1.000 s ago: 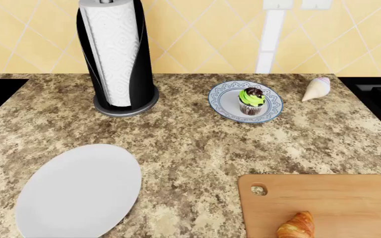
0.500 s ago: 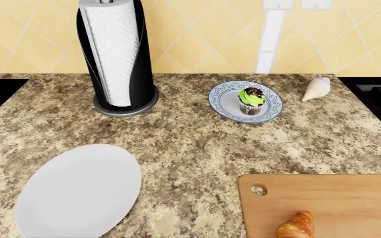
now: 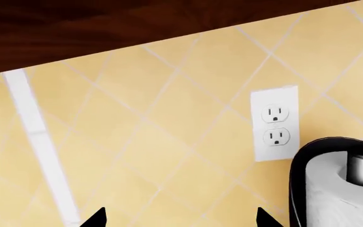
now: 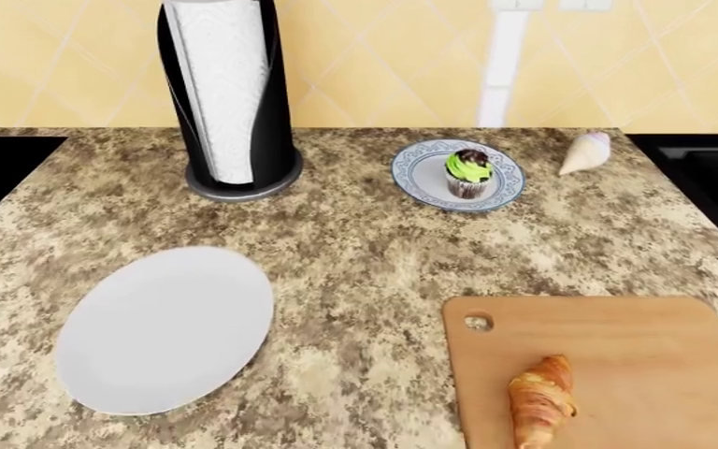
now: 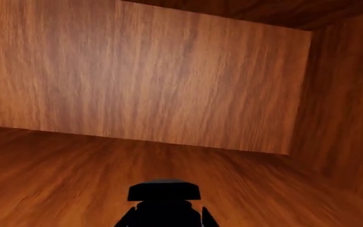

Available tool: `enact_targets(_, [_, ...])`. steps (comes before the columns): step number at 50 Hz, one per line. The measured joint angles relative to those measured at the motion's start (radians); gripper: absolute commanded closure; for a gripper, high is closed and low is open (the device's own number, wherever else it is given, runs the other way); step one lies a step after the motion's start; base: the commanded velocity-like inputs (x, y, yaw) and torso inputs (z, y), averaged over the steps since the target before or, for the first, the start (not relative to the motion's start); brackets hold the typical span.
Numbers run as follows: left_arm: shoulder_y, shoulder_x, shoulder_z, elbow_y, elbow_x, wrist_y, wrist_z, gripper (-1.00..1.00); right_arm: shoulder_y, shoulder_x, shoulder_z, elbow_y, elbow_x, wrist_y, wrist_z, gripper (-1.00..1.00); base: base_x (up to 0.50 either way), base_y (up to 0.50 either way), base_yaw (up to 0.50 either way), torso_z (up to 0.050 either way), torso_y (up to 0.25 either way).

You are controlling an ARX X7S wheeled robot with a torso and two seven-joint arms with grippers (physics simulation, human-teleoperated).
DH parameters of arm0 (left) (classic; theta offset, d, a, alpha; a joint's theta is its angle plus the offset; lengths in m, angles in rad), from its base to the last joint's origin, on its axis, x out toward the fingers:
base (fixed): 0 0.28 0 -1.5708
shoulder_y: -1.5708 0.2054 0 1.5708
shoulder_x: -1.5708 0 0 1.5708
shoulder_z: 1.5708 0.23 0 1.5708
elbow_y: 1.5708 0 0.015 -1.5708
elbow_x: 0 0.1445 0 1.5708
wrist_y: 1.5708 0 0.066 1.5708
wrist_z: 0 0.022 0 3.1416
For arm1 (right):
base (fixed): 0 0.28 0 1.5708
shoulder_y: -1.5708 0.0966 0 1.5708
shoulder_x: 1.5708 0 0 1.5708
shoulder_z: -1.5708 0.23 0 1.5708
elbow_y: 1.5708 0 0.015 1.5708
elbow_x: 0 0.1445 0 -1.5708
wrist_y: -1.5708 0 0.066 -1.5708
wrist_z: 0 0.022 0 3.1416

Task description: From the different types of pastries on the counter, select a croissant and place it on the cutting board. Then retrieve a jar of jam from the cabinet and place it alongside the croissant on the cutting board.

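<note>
Taking the jar out of the cabinet (image 5: 168, 85) comes next: croissant (image 4: 540, 400) lies on the cutting board (image 4: 634, 346), near its hole. Jam seen in the right gripper. Left gripper (image 3: 178, 220) spread wide; right gripper (image 5: 166, 208) state indeterminate.

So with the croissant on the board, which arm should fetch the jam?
Right, probably: its wrist view looks into a wooden cabinet interior, and a dark-lidded jar shows there. The left wrist view faces the tiled wall.

Croissant (image 4: 538, 402) tip and cutting board (image 4: 634, 355) cut off at 6 o'clock edge; paper towel roll (image 4: 222, 84) top cropped; only left pincer's gap readable.
</note>
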Motion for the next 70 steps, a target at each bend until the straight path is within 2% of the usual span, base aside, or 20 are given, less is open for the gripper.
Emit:
enact_targets(26, [-0.01,-0.008,-0.014,0.0,-0.006,0.01,-0.015,-1.0,-0.001,-0.012,0.02,-0.04,-0.05,-0.052,-0.049,1.0,-0.5,0.0,0.0,0.0,0.0])
enact_targets(42, [0.024,-0.004,-0.081,0.001,-0.026,0.063,-0.09,-1.0,0.0,0.011,0.028,-0.03,-0.014,-0.161,-0.106,1.0,0.0,0.0,0.0,0.0,0.0])
enact_targets(52, [0.037,-0.004,-0.133,0.006,-0.046,0.089,-0.089,-1.0,0.0,0.043,0.026,0.013,0.017,-0.232,-0.138,1.0,0.0,0.0,0.0,0.0,0.0])
enact_targets(60, [0.128,-0.015,-0.196,0.221,-0.097,-0.02,-0.101,-1.0,-0.008,0.064,0.016,0.008,0.031,-0.247,-0.187,1.0,0.0,0.0,0.0,0.0,0.0])
enact_targets(70, [0.277,-0.029,-0.284,0.567,-0.176,-0.202,-0.137,-1.0,-0.151,0.092,0.001,-0.346,0.026,-0.066,-0.272,1.0,0.0,0.0,0.0,0.0,0.0])
